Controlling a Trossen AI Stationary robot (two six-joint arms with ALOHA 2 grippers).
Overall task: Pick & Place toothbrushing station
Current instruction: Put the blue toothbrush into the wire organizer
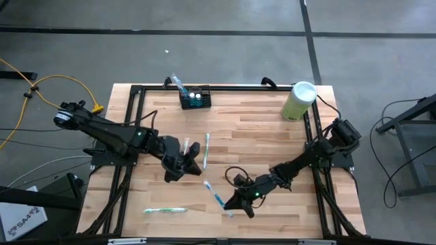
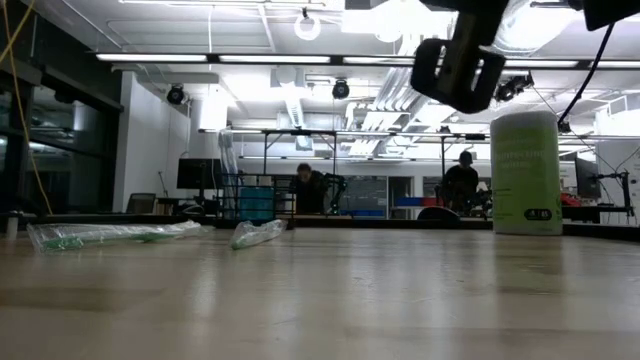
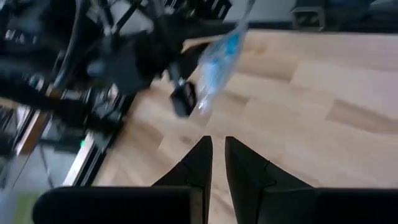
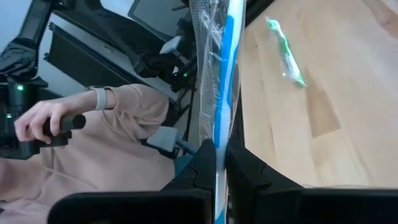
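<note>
I see the toothbrushing station, a small black slotted caddy holding brushes, at the tabletop's far edge; right gripper jaws clamp a wrapped blue toothbrush, left gripper jaws nearly closed, empty.

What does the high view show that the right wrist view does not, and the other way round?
Only the high view: the black toothbrushing station at the table's far edge, the pale green cylinder, the left gripper and a third wrapped toothbrush.

Only the right wrist view: a person's hand gripping a black handle beside the table.

Both: the right gripper, shut on the blue wrapped toothbrush, the green wrapped toothbrush and the wooden table.
</note>
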